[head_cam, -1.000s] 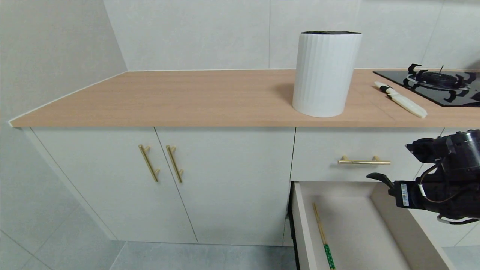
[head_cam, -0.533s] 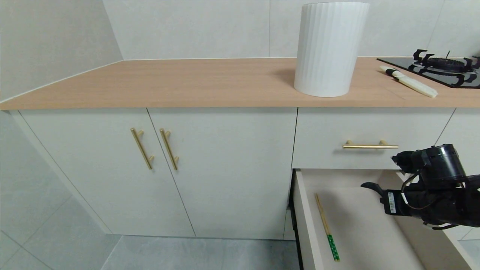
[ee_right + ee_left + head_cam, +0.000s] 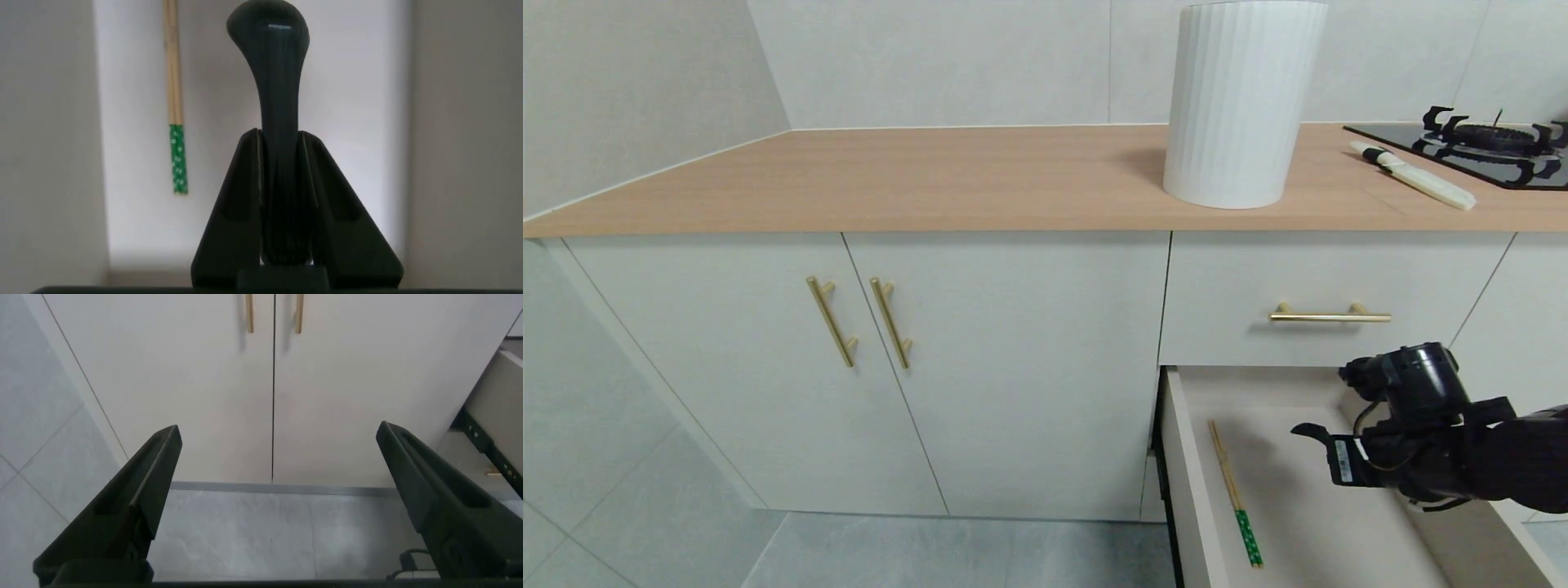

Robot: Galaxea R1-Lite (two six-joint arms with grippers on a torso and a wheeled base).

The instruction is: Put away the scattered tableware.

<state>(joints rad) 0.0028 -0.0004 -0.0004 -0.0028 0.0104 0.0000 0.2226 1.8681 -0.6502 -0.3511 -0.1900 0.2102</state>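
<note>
My right gripper [image 3: 1333,454] hovers over the open drawer [image 3: 1181,474], shut on a black utensil [image 3: 1308,429] whose rounded end [image 3: 270,41] sticks out past the fingers [image 3: 239,192]. A pair of wooden chopsticks [image 3: 1230,492] with green ends lies on the drawer floor near its left wall, also visible as chopsticks [image 3: 172,98] beside the held utensil. My left gripper [image 3: 278,437] is open and empty, low down, facing the cabinet doors [image 3: 343,384] and the floor.
On the wooden counter [image 3: 931,180] stand a tall white ribbed cylinder [image 3: 1235,106], a cream-handled knife [image 3: 1414,182] and a black gas hob [image 3: 1486,145] at the right. A shut drawer with a gold handle [image 3: 1330,316] is right above the open one.
The head camera dropped, shifting the whole view up. My right gripper with the black utensil has moved left and lower, farther over the open drawer.
</note>
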